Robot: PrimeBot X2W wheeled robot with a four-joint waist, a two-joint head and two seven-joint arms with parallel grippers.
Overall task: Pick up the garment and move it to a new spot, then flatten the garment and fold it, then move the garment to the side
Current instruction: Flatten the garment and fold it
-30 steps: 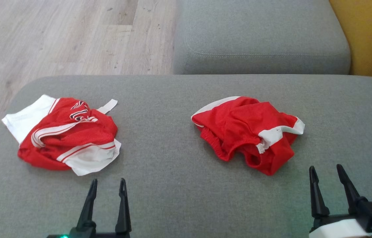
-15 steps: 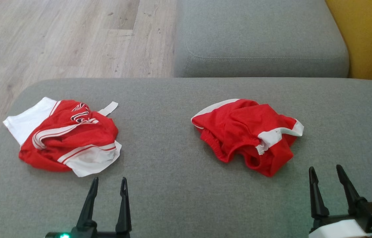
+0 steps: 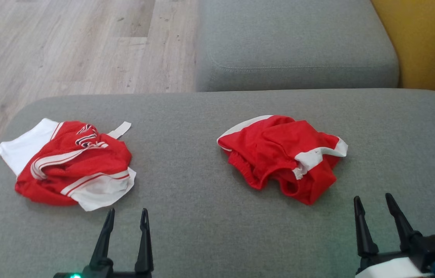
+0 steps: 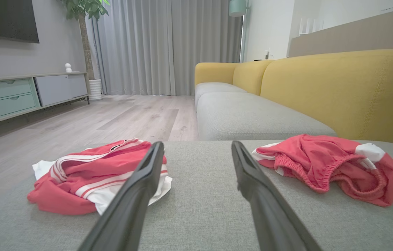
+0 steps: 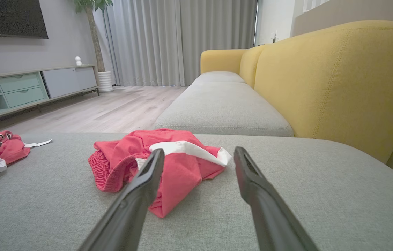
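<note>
Garment (image 3: 74,162): red jersey shirt, white sleeves, red-white striped trim, black lettering partly hidden in folds, white tag; crumpled, left end of grey cushion (image 3: 186,216). Left gripper (image 3: 126,216), right gripper (image 3: 372,202): fingers parted, empty.

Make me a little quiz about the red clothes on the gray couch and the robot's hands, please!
1. True or false: the lettered shirt lies nearer the left gripper than the right gripper.
2. The red shorts are: A) touching the shirt, B) apart from the shirt, on the same gray cushion, C) hanging from a gripper.
3. Fill in: both grippers' fingers are ____ and hold nothing.
Key: 1 true; 2 B; 3 open.
</note>
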